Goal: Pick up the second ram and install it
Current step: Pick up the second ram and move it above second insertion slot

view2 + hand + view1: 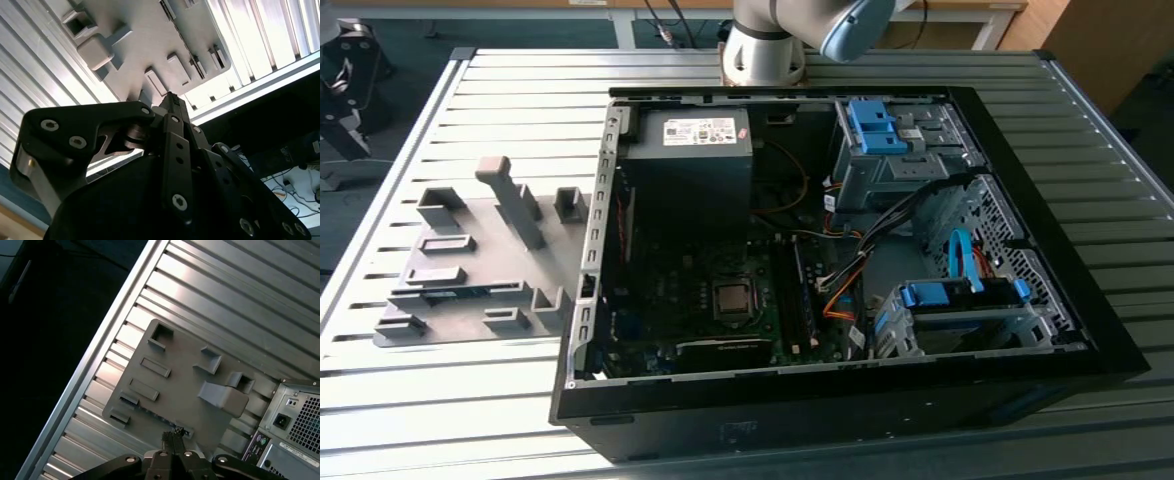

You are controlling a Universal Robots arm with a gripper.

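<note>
Pointing at grey holder (186,374), pinched-shut tool (172,441), white-labelled power supply (695,176)

Table (440,420) laid out: case in the middle, holder plate at its side.
And here's the spread: the open computer case (854,405) lies flat on the table, with the holder plate (494,265) just beside it on the exterior view's left. Inside the case, the power supply (700,150) takes the far corner, the motherboard (674,295) lies nearer the camera, and drive cages (947,315) line the exterior view's right. The arm's base (767,50) stands behind the case. In the first wrist view the gripper (172,436) hangs above the plate, near one edge.
</note>
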